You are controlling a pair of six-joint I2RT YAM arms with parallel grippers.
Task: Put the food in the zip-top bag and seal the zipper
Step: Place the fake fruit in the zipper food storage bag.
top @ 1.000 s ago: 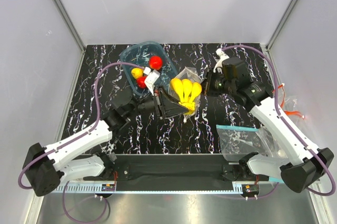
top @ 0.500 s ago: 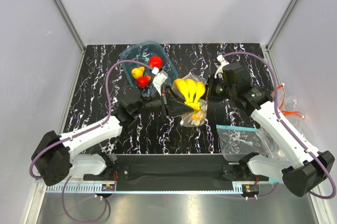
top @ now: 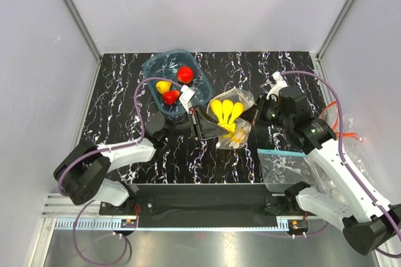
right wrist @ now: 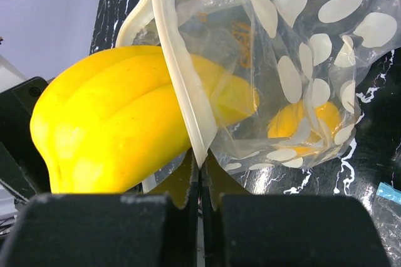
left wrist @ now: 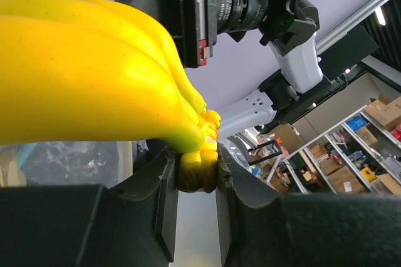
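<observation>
Banana (right wrist: 106, 135) fills the left half of my right wrist view. Its tips lie past the zipper (right wrist: 178, 79) and show through the dotted plastic of the bag (right wrist: 313, 54). The right claw (right wrist: 200, 176) at the bottom centre of that view is pressed together on the lower end of the zipper, pinching the pale strip with no gap that I can see. The strip rises from there towards the upper left and crosses in front of the fruit. A lemon piece (right wrist: 301, 126) sits deeper in the bag, at centre right, behind the dots.

On the left wrist view, the left claw (left wrist: 197, 173) is clamped on the brown-yellow stem of the banana at lower centre. One finger is on each side and touching it, and the fruit fans out to the upper left. The right arm's wrist hangs at the top of that view.

From overhead, banana and bag are together over the middle of the table (top: 113, 104), with the left claw meeting them from the left and the right claw from the right. The bag's lower end hangs above the marble. In the upper middle, a clear tub (top: 156, 66) holds two red pieces (top: 185, 74) and a yellow piece (top: 163, 86), just beside the left claw's wrist. A plain bag (top: 285, 167) with a teal strip lies at lower right, apart from the rest.
</observation>
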